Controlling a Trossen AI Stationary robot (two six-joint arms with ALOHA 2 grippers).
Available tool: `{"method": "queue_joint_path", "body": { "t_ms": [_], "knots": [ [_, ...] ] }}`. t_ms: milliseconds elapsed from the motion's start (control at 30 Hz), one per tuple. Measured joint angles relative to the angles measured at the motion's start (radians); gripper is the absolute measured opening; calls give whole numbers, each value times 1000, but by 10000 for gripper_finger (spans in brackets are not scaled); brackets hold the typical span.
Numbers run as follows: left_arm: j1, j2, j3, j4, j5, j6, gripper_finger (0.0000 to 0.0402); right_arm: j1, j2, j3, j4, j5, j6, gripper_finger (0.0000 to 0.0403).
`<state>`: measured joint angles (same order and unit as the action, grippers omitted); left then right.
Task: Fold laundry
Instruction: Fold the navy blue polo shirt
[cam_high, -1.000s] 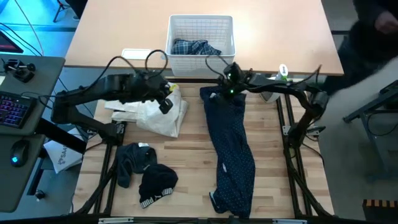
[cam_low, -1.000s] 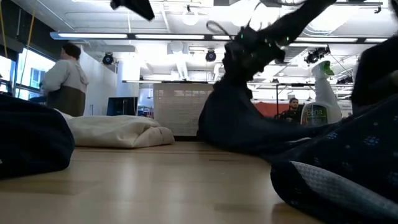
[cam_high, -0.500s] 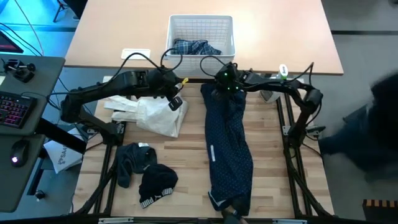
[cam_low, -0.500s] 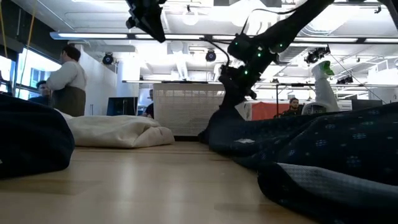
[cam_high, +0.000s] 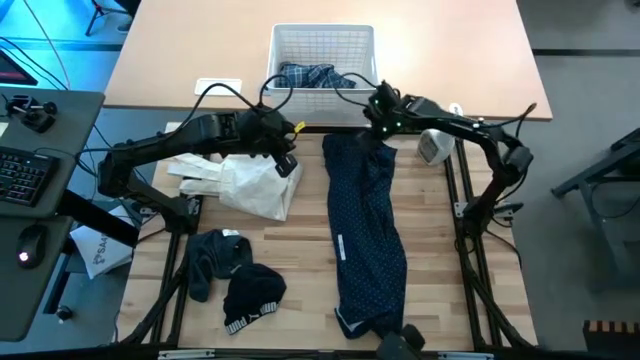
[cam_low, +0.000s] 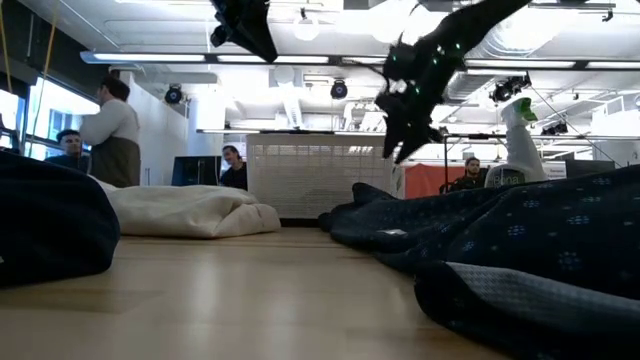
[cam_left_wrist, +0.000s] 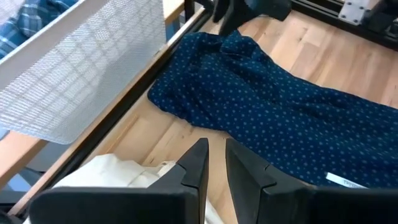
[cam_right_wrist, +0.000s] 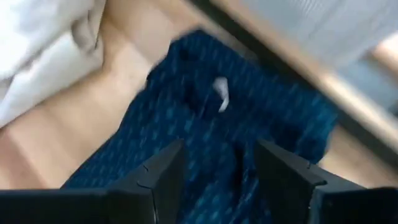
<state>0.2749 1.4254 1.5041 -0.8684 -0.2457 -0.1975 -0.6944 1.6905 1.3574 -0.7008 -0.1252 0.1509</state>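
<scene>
The navy shirt (cam_high: 368, 235) lies stretched out lengthwise on the desk (cam_high: 300, 255), running from the far edge near the basket (cam_high: 323, 58) down to the near edge, with a small white label showing partway along it. The right gripper (cam_high: 381, 108) hangs just above the shirt's far end, clear of the cloth; its jaws stand apart and empty, as the right wrist view shows, where the two dark fingers (cam_right_wrist: 158, 177) flank the dotted fabric below without touching it. In the low view this gripper (cam_low: 405, 120) is raised above the crumpled end of the shirt (cam_low: 480, 235). The left gripper (cam_high: 285, 160) hovers over the edge of a cream cloth (cam_high: 245, 180) lying to the left of the shirt; its jaws are nearly together with only a narrow gap, and they hold nothing. The left wrist view shows its fingers (cam_left_wrist: 199, 165) above bare desk between the cream cloth and the shirt (cam_left_wrist: 273, 124). The plaid shirt (cam_high: 313, 76) sits inside the basket, which stands on the lighter surface beyond the desk. Two dark pieces (cam_high: 235, 275) lie bunched together on the near left part of the desk, well apart from the navy shirt. A white spray bottle (cam_high: 440, 140) stands just right of the shirt's far end. In the low view, people (cam_low: 110, 130) stand in the room behind.
</scene>
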Motion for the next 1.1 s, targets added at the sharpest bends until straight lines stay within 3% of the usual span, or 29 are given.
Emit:
{"method": "queue_joint_path", "body": {
  "t_ms": [300, 467, 567, 733, 900, 1100],
  "knots": [
    [0, 0, 0, 2, 9, 25, 41, 6, 71, -293, 367, 1, 260, 150],
    [0, 0, 0, 1, 10, 33, 41, 8, 98, -343, 473, -3, 290, 65],
    [0, 0, 0, 1, 23, 35, 41, 2, 84, -298, 391, 29, 223, 11],
    [0, 0, 0, 1, 22, 61, 41, 2, 10, -145, 228, 254, 132, 8],
    [17, 0, 0, 2, 9, 91, 41, 7, -4, -77, 188, 291, 59, 6],
    [47, 0, 0, 2, 1, 106, 41, 8, 125, -80, 79, 372, 30, 4]
  ]
}}
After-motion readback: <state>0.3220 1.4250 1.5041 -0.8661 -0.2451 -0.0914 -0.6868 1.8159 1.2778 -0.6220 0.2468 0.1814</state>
